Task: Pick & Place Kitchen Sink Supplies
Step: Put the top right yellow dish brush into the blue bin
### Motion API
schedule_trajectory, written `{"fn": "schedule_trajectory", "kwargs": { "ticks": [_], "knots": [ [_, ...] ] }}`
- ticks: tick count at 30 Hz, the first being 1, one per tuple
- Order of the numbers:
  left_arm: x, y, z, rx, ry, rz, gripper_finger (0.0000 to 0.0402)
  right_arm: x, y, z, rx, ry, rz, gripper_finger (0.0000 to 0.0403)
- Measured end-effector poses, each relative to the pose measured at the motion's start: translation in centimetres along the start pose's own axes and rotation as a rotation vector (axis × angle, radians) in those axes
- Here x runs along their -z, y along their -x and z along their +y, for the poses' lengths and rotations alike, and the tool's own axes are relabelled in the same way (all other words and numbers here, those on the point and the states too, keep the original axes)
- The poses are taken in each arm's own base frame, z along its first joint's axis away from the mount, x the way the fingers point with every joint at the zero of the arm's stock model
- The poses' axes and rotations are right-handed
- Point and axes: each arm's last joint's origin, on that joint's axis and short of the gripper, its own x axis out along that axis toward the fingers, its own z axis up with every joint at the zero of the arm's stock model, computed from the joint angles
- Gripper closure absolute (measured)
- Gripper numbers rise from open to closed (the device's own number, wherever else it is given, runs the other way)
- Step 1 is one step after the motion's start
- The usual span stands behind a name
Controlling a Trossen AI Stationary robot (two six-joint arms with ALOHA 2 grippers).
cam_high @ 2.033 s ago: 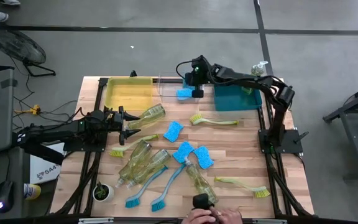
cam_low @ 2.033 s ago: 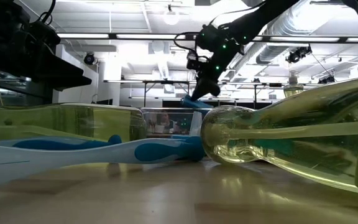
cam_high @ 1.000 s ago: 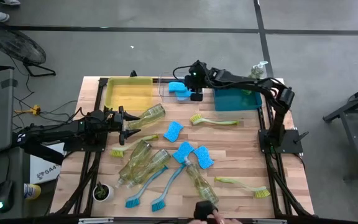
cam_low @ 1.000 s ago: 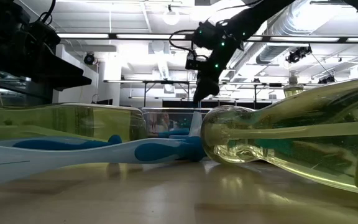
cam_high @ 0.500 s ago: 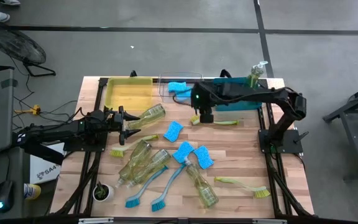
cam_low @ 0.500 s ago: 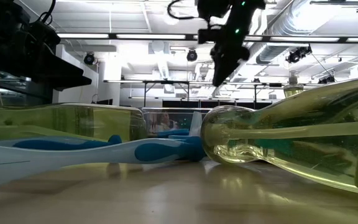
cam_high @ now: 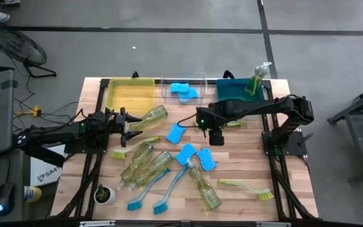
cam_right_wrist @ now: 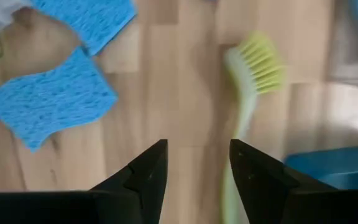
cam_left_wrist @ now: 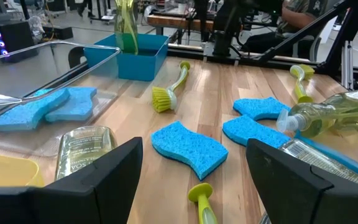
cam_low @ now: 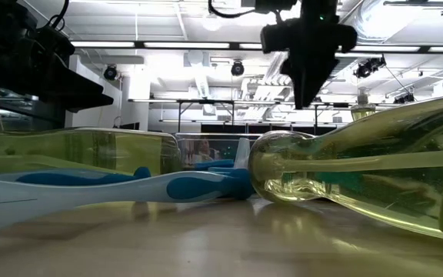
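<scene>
The right gripper [cam_high: 214, 137], jaws parted and empty, hovers over mid-table to pick the next sponge [cam_high: 175, 132] at its nine o'clock. The left gripper [cam_high: 131, 123] waits open beside a soap bottle [cam_high: 151, 116].

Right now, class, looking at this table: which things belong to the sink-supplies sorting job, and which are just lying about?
Part of the job:
- soap bottles, e.g. one standing in the teal bin
- sponges, e.g. two in the clear bin
- dish brushes, e.g. the yellow-green one below the right gripper
- yellow bin, clear bin, teal bin, as places to sort into

Just lying about:
- potted plant
</scene>
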Motion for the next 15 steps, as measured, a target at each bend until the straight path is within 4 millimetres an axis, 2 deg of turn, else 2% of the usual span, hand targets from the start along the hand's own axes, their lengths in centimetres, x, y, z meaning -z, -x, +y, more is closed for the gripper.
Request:
{"fn": "schedule_trajectory", "kwargs": {
  "ticks": [8,15],
  "knots": [
    [0.0,0.0,0.0,0.000,0.000,0.000,0.0122,2.4,-3.9,0.6,-0.012,-0.034,-0.012,0.0238],
    [0.0,0.0,0.0,0.000,0.000,0.000,0.0122,4.3,-7.1,0.3,0.088,-0.001,-0.078,0.0237]
  ]
}}
